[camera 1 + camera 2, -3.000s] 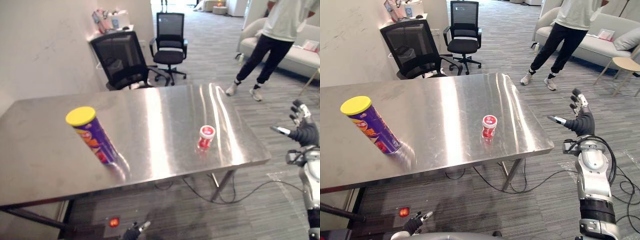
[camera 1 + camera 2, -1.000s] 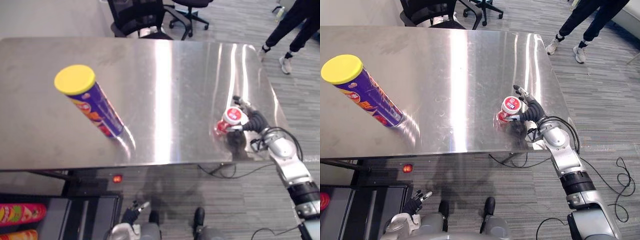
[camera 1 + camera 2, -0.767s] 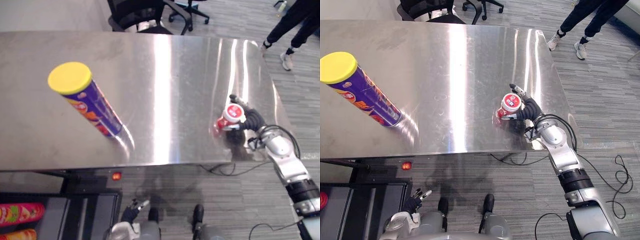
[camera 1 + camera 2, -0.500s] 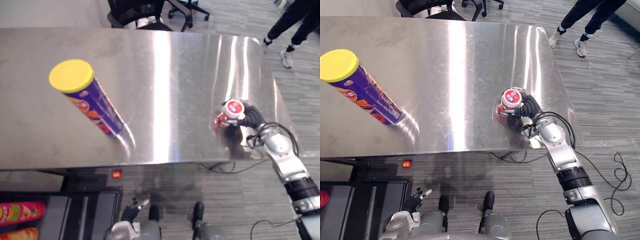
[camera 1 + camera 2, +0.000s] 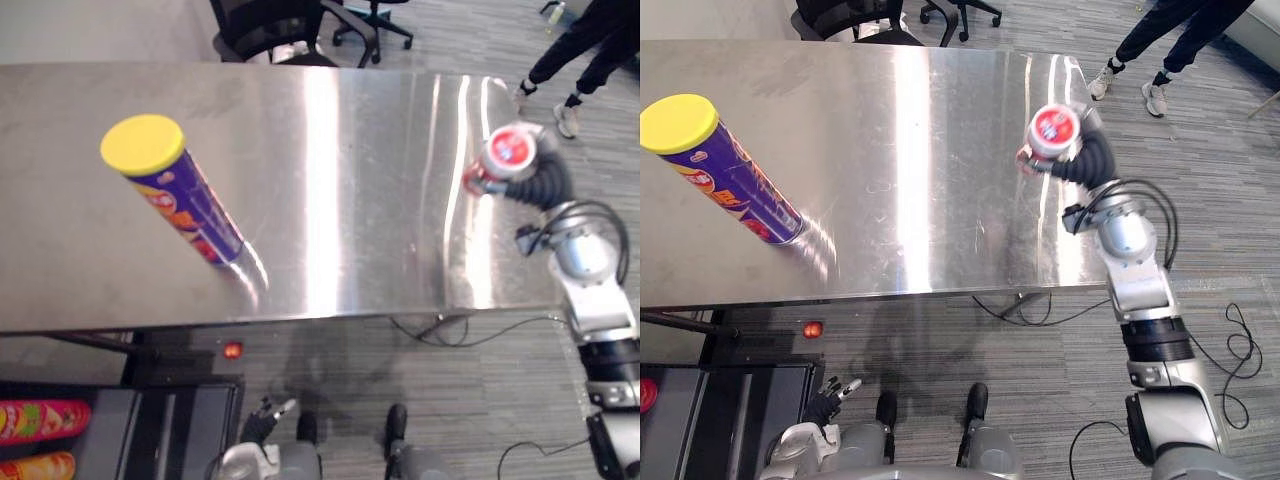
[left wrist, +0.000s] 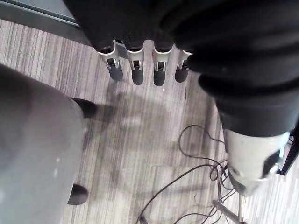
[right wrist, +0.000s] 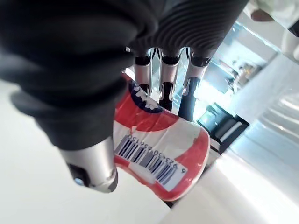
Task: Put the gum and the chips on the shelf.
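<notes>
Gum tub [image 5: 1053,128]: red and white, with a red lid; it is in the right hand's grip in the upper right of the right eye view, over the right end of the table, tilted so the lid faces up toward the camera.
Right hand [image 5: 1092,158]: closed round the tub. In the right wrist view the fingers [image 7: 166,79] curl over one side of the tub's label and the thumb [image 7: 91,168] presses the opposite side, with the barcode showing between them.
Chips can [image 5: 175,195]: tall purple tube with a yellow lid [image 5: 142,143], standing on the table at the left of the left eye view, well apart from the gum tub and touched by neither hand.
Table [image 5: 340,200]: bare brushed steel, crossed by bright streaks of reflected light.
Left hand [image 5: 262,420]: low at the bottom edge of the left eye view, below the table's front edge. In the left wrist view its fingers [image 6: 135,70] hang straight and relaxed over the grey carpet, holding nothing.
Shelf [image 5: 190,430]: black unit in the lower left corner of the left eye view, under the table's front edge; a red can [image 5: 35,422] lies on its side in it, with an orange one [image 5: 28,468] just below.
Background: black office chair [image 5: 270,25] behind the table at the top; a person's legs [image 5: 590,50] in dark trousers at the upper right.
</notes>
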Tool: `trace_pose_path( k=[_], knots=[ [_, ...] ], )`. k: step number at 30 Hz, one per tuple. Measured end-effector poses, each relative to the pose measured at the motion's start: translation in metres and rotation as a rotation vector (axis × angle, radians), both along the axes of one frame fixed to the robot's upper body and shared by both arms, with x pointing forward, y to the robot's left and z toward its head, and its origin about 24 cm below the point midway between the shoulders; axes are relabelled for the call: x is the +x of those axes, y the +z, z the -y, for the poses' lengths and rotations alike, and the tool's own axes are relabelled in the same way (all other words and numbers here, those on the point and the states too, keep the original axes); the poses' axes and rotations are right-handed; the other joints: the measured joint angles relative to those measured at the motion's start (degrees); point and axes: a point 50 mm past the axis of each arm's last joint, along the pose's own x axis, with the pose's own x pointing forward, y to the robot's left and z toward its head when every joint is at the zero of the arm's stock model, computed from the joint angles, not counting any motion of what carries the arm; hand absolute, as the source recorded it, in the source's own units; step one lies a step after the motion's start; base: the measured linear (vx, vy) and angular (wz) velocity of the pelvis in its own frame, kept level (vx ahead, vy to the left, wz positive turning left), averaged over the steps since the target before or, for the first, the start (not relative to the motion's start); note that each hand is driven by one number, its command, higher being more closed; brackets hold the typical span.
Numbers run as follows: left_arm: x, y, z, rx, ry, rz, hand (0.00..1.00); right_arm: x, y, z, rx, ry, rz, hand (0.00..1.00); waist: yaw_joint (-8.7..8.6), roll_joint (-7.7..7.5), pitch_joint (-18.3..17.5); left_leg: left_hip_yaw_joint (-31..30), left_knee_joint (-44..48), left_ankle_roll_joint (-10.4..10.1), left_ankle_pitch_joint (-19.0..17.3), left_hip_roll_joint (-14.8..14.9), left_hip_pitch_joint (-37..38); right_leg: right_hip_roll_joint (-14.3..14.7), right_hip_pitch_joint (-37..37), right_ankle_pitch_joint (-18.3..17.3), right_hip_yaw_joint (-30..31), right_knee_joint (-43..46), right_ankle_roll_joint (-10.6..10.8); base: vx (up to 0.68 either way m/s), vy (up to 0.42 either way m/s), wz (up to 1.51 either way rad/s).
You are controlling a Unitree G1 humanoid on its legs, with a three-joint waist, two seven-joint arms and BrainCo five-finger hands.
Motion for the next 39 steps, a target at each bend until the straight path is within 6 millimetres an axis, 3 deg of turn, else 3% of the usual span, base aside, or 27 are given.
trace_pose_path(
  k=[3, 8, 13, 16, 20, 24, 33, 39],
  knots=[
    [-0.002, -0.001, -0.001, -0.002, 0.013, -0.006, 0.00, -0.018, 0.025, 0.008, 0.044, -0.031, 0.157, 1.00, -0.27, 0.17, -0.1, 0.1, -0.4, 0.0, 0.0, 0.0, 0.9, 0.0, 0.7, 0.0, 0.1, 0.0, 0.0, 0.00, 0.003, -0.01],
    [-0.009, -0.005, 0.002, -0.011, 0.013, -0.044, 0.00, -0.035, 0.032, 0.010, 0.114, -0.035, 0.256, 1.00, -0.64, 1.20, -1.7, 0.2, -0.9, 0.1, 0.1, -0.1, 2.3, -0.1, 1.9, 0.0, 0.0, -0.2, 0.0, 0.01, 0.004, 0.00],
    [-0.020, -0.011, 0.006, -0.017, 0.004, -0.094, 0.00, -0.051, -0.021, -0.003, 0.276, 0.032, 0.141, 1.00, -0.73, 2.19, -5.1, -0.5, -1.0, 0.1, 0.1, -0.1, 3.7, -0.2, 4.0, -0.1, -0.9, -1.0, 0.0, 0.01, -0.007, 0.05],
    [-0.028, -0.013, 0.007, -0.019, 0.009, -0.116, 0.00, -0.061, -0.086, -0.027, 0.378, 0.104, -0.110, 1.00, -0.99, 2.27, -7.0, -0.3, -0.9, 0.0, 0.0, -0.1, 4.3, -0.3, 4.6, -0.6, -1.0, -1.2, -0.3, -0.06, -0.021, -0.03],
    [-0.034, -0.016, 0.008, -0.025, 0.012, -0.145, 0.00, -0.087, -0.150, -0.062, 0.457, 0.203, -0.414, 1.00, -1.50, 2.87, -8.1, -0.1, -0.9, -0.5, 0.0, -0.1, 5.1, -0.2, 5.7, -1.0, -1.1, -2.0, -0.1, -0.08, -0.024, -0.05],
    [-0.040, -0.020, 0.008, -0.029, 0.015, -0.177, 0.00, -0.106, -0.176, -0.079, 0.436, 0.272, -0.564, 1.00, -2.00, 3.64, -9.6, -0.1, -1.0, -0.9, -0.1, 0.1, 5.2, -0.1, 5.7, -1.5, -1.1, -2.1, -0.1, -0.06, -0.013, -0.01],
    [-0.045, -0.021, 0.007, -0.019, 0.008, -0.201, 0.00, -0.120, -0.191, -0.104, 0.222, 0.357, -0.664, 1.00, -1.89, 3.63, -11.2, -0.8, -1.0, -0.7, 0.3, 0.1, 5.5, 0.0, 6.4, -1.0, -1.5, -2.1, 0.1, 0.01, 0.004, 0.03],
    [-0.045, -0.022, 0.007, -0.014, 0.000, -0.208, 0.00, -0.132, -0.205, -0.100, 0.191, 0.346, -0.741, 1.00, -1.99, 3.51, -11.4, -0.7, -1.2, -0.7, 0.3, 0.1, 6.0, 0.0, 6.7, -0.9, -1.5, -2.1, 0.1, 0.01, 0.004, 0.00]
  ],
)
